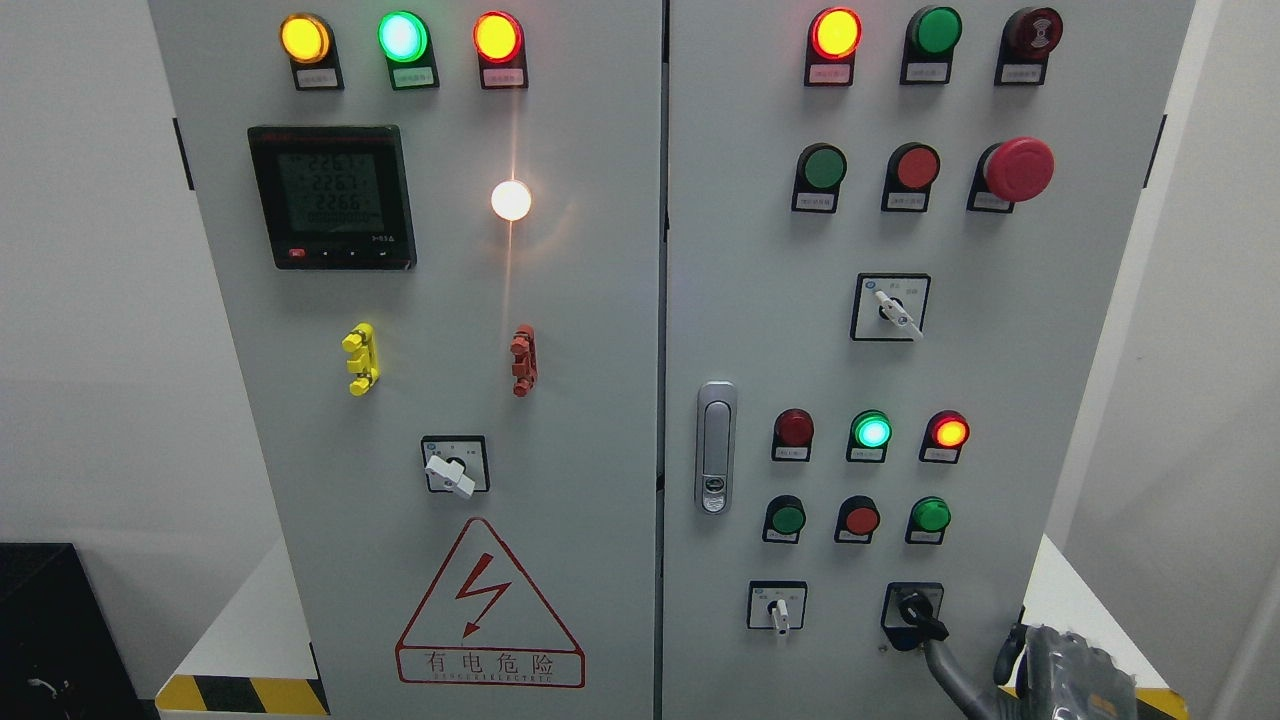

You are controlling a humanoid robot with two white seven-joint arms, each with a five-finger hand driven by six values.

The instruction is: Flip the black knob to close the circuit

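Observation:
The black knob [915, 610] sits at the bottom right of the cabinet's right door, and its lever points down and to the right. My right hand [975, 655] comes up from the lower right corner. One grey finger [945, 668] stretches up to the knob's lower edge and touches or nearly touches the lever. The hand is not wrapped round the knob, and the rest of it is cut off by the frame's bottom edge. The left arm is out of sight.
A white selector switch [778, 607] is left of the knob, with green and red push buttons [860, 519] and lit lamps [871, 431] above. Higher up are a red mushroom button [1017, 169] and a door latch [715, 447]. The left door [560, 420] carries a meter and another selector.

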